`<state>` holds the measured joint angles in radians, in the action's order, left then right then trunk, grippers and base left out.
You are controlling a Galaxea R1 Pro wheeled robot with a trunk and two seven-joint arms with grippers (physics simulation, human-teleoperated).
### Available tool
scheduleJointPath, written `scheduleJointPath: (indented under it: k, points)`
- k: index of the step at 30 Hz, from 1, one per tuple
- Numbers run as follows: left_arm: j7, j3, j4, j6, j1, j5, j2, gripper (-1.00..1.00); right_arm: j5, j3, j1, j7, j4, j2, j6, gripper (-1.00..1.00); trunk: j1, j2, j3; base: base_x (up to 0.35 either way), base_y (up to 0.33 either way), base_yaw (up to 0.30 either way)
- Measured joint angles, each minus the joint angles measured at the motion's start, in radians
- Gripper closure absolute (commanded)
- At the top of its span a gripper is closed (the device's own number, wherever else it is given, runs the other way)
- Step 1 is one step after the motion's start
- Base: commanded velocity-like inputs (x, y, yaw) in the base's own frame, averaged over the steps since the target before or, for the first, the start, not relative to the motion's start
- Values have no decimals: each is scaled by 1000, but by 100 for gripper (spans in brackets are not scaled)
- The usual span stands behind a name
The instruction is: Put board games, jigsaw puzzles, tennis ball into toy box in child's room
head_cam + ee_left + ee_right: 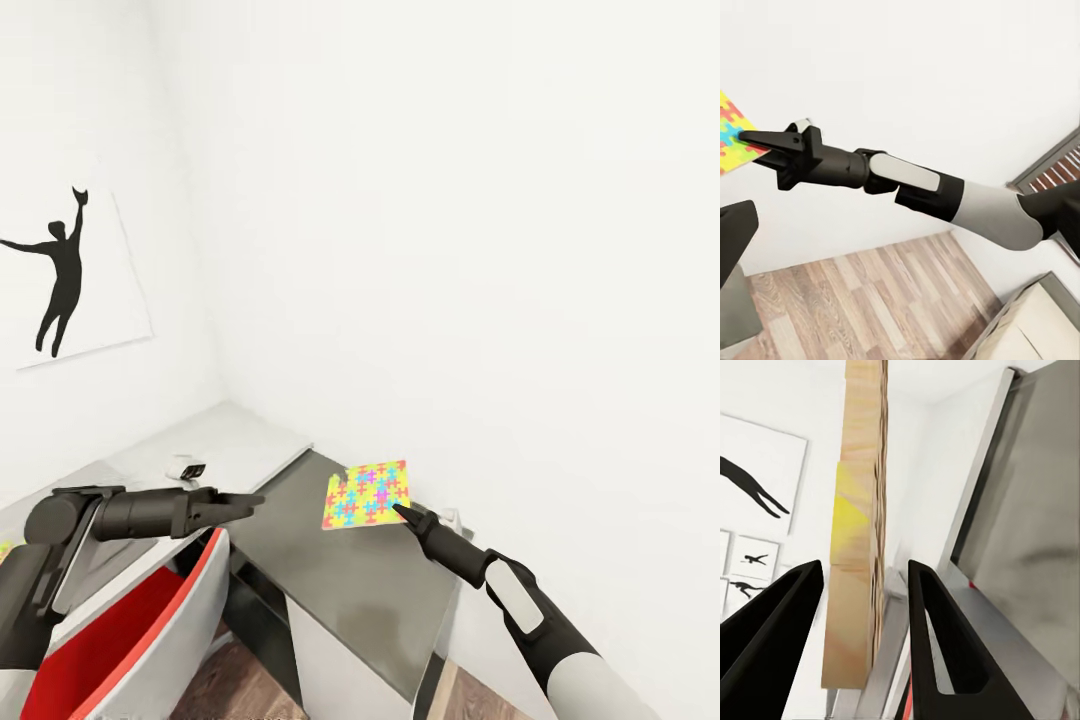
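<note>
A jigsaw puzzle [367,494], a thin square of yellow, blue, pink and green pieces, hangs tilted above the dark grey corner of the table [370,600]. My right gripper [398,510] is shut on its lower right corner. The right wrist view shows the puzzle [859,547] edge-on between the two black fingers [937,637]. In the left wrist view the right gripper [742,137] pinches the puzzle's edge [729,131]. My left gripper [255,498] reaches out level, left of the puzzle, open and holding nothing. A chair, white with a red seat, sits below the left arm.
A small white camera is mounted on my left gripper. A framed silhouette picture [65,280] hangs on the left wall. White walls close in behind the table. Wood floor [240,690] shows below the table's front edge.
</note>
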<state>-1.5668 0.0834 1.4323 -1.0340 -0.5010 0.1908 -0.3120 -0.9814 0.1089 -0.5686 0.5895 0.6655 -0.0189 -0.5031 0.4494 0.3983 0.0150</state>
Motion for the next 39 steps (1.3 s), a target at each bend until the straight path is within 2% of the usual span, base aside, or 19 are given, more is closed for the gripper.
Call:
scheduleJointPath:
  k: [4, 8, 20, 39]
  points:
    - [0, 23, 0, 0, 0, 0, 1, -100, 0, -1, 0, 0, 0, 0, 0, 100, 0, 0, -2, 0, 0, 275]
    - [0, 31, -1, 0, 0, 0, 0, -100, 0, 0, -1, 0, 0, 0, 0, 100, 0, 0, -3, 0, 0, 275]
    - [0, 33, -1, 0, 0, -1, 1, -100, 0, 0, -1, 0, 0, 0, 0, 100, 0, 1, -9, 0, 40, 275]
    - [0, 33, -1, 0, 0, -2, -1, -100, 0, 0, -2, 0, 0, 0, 0, 100, 0, 1, -17, 0, 138, 275]
